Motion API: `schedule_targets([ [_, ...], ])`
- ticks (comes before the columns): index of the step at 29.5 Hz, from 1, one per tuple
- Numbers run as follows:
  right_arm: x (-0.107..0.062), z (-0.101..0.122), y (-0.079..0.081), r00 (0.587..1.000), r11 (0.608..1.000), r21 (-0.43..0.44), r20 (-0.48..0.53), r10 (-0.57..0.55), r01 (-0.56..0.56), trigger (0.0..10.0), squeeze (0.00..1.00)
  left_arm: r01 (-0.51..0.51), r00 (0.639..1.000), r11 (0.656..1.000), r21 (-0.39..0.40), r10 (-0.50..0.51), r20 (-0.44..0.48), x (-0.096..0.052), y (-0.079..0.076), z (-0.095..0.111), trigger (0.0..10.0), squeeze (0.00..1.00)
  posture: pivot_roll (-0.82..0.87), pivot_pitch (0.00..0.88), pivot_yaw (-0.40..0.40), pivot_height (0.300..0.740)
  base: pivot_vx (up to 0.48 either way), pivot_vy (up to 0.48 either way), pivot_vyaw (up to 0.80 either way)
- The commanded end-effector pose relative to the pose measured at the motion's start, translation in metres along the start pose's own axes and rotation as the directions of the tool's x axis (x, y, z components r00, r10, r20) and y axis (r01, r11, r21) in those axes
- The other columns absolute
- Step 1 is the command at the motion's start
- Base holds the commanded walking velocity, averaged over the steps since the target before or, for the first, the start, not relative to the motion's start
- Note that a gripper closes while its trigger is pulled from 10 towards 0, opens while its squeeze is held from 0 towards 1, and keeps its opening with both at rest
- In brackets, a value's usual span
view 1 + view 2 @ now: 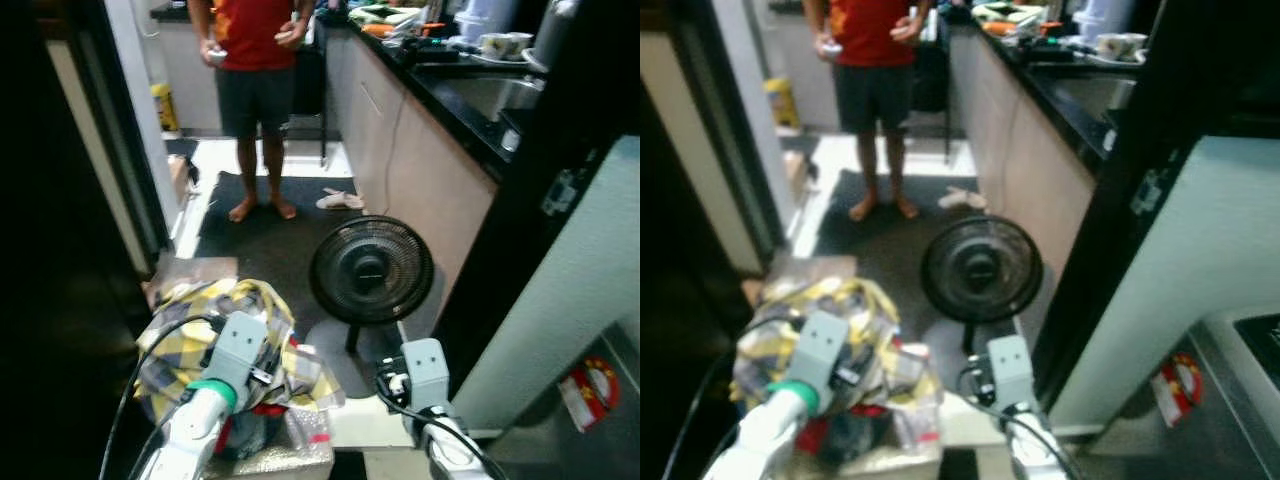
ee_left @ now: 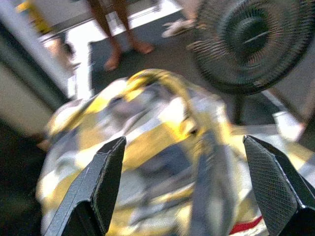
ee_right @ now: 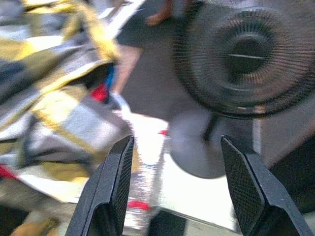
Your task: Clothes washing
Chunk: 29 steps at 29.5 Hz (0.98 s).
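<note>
Your target is a crumpled yellow, grey and white checked cloth (image 1: 215,325), heaped on red and dark items, directly under your left gripper (image 2: 182,191), fingers spread wide, empty. Right gripper (image 3: 174,191) also spread, empty, cloth beside it. Black fan (image 1: 371,270) stands just ahead; a person (image 1: 255,60) stands beyond.

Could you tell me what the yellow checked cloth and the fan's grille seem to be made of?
The cloth looks like soft woven fabric, matte: it slumps in loose folds with a yellow and grey check. The fan grille looks like thin dark wire or moulded plastic, set in fine concentric rings; blur leaves that open.
</note>
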State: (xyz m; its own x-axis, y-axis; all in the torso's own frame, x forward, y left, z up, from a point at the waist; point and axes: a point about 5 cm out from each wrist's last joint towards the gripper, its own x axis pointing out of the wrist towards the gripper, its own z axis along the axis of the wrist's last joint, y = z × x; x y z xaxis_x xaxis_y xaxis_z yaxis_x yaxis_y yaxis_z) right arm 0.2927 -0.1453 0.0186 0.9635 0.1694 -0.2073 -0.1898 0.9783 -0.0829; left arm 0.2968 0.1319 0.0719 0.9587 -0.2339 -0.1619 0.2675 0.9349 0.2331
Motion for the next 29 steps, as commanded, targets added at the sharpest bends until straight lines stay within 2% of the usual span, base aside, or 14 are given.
schedule_targets([
  [1,-0.0028,-0.0048,-0.0019,1.0,1.0,-0.001,-0.017,-0.003,0.003,10.0,0.0,0.01,1.0,1.0,0.004,-0.01,-0.019,0.0001,-0.0041,-0.0036,10.0,0.0,0.01,0.0,0.013,0.74,0.0,0.0,0.79],
  [14,-0.0031,-0.0039,-0.0019,1.0,1.0,0.011,-0.003,-0.009,0.009,10.0,0.0,0.0,1.0,1.0,0.002,0.0,-0.015,0.0003,-0.0031,-0.0036,10.0,0.0,0.01,0.0,0.011,0.74,0.0,0.0,0.76],
  [29,-0.0031,-0.0029,-0.0001,1.0,1.0,0.017,0.007,-0.004,0.004,10.0,0.0,-0.008,1.0,1.0,0.002,0.008,-0.003,0.0014,-0.0016,-0.0026,10.0,0.0,0.01,0.0,0.011,0.74,0.464,0.0,0.0],
])
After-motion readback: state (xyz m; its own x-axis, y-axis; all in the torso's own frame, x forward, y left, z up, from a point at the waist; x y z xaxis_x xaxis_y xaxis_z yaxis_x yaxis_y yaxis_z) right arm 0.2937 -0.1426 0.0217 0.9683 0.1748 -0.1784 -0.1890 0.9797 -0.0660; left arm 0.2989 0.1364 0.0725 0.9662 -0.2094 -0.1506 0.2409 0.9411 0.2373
